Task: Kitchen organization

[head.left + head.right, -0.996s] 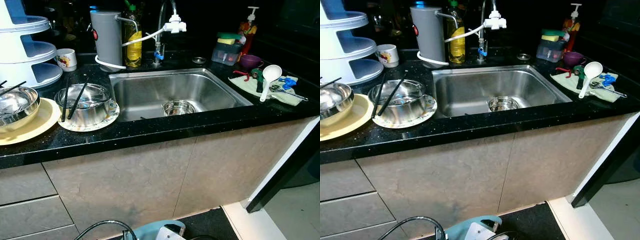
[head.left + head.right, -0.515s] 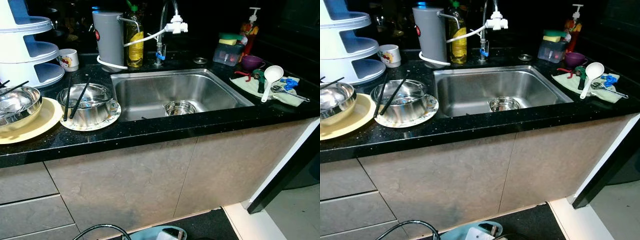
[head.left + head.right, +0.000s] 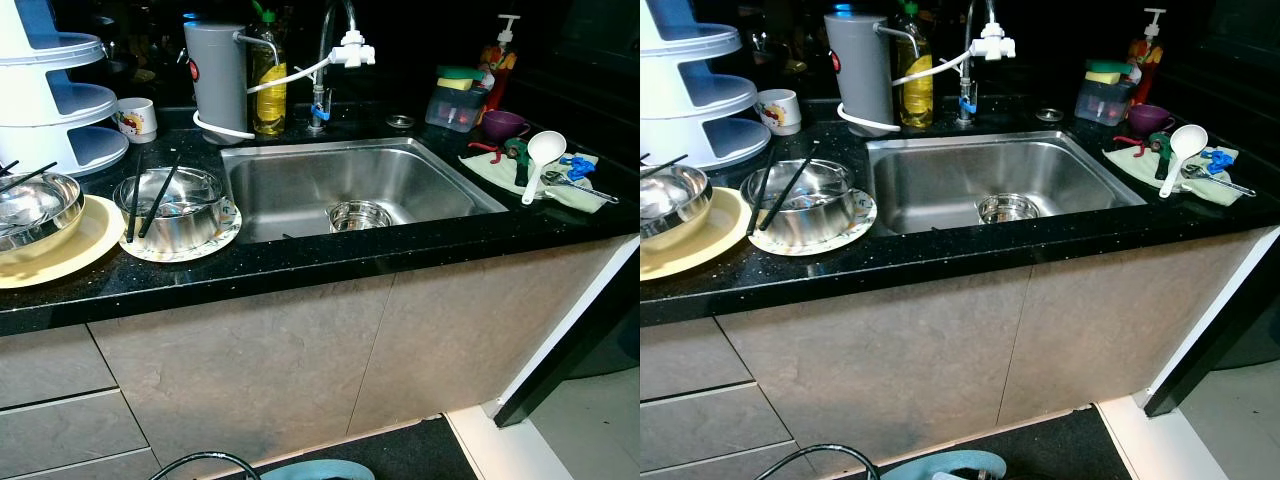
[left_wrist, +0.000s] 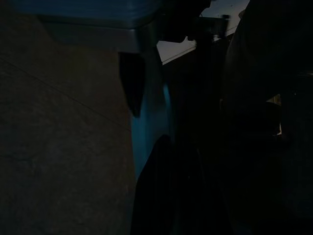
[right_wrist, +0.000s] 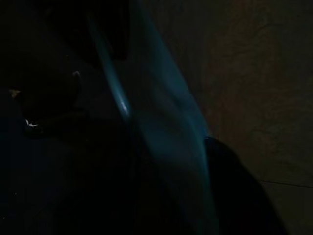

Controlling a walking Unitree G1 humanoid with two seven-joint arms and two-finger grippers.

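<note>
sink [image 3: 300,185]: centre of the black counter, small steel bowl [image 3: 358,215] inside
left of sink: steel bowl [image 3: 170,205] with chopsticks [image 3: 150,195] on a plate
grippers: low, dark wrist views; finger state can't tell

A black counter [image 3: 300,265] ran around a steel sink [image 3: 290,185]. On it lay a yellow plate [image 3: 75,250], a patterned plate [image 3: 225,228] (each under a bowl), a mug [image 3: 134,119] and a cloth [image 3: 495,170].
</note>
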